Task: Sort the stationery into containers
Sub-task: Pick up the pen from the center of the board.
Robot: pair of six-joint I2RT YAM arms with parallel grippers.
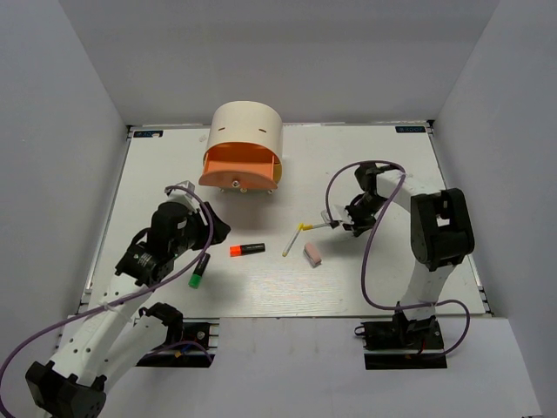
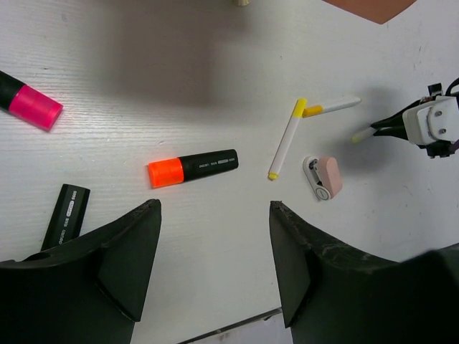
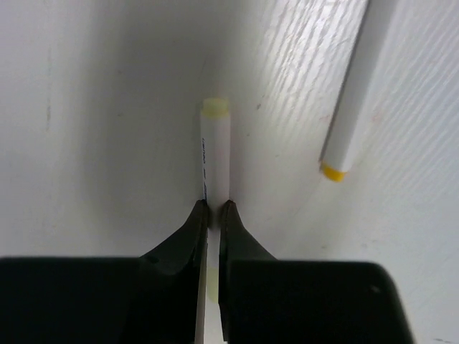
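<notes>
The cream cabinet (image 1: 248, 129) stands at the back with its orange drawer (image 1: 241, 169) pulled open; no yellow drawer shows. My right gripper (image 1: 336, 223) is shut on a thin white stick (image 3: 215, 154), held low over the table. Two more white sticks (image 1: 291, 240) (image 1: 314, 226) and the pink stapler (image 1: 312, 254) lie just left of it. My left gripper (image 2: 215, 208) is open and empty above the table, behind the orange-red highlighter (image 2: 193, 166). The pink highlighter (image 2: 29, 102) lies at its left. The green highlighter (image 1: 198, 275) lies beside the left arm.
White walls close in the table (image 1: 400, 174) on three sides. The right arm's purple cable (image 1: 370, 252) loops over the table's right part. The second stick (image 3: 356, 86) lies close to the left of the held one.
</notes>
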